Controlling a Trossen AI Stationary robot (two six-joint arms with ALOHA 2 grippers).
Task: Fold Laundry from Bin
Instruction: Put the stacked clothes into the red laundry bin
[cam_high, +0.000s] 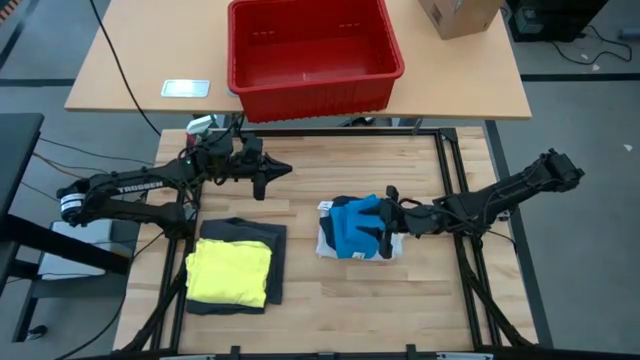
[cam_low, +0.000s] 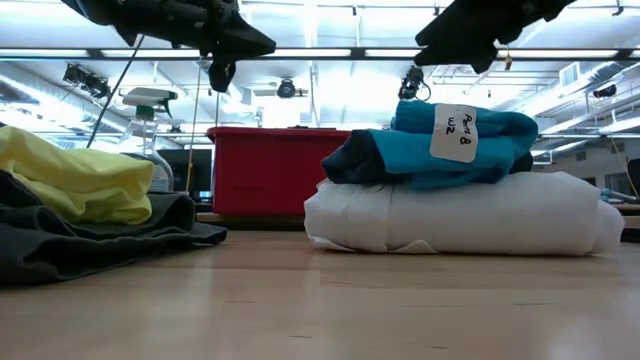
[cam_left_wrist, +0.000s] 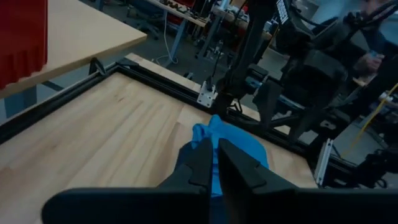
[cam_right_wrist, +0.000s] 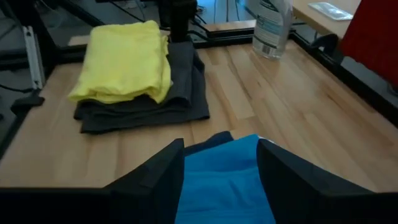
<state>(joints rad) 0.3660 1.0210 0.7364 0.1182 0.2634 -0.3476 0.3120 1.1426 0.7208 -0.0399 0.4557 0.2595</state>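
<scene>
Resting soft folded blue garment (cam_high: 358, 226) atop white one (cam_low: 470, 212)

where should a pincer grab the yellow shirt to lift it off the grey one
Probably at a corner or edge of the yellow shirt, coming down from above. It lies folded flat on the dark grey garment, which sticks out along the right and far sides. A pinch there must take only the yellow layers. The left pincer is nearer and nearly shut.

Wood table (cam_high: 330, 300): dark grey garment (cam_high: 275, 262) at left, white garment (cam_high: 326, 240) mid-right, well apart.
</scene>
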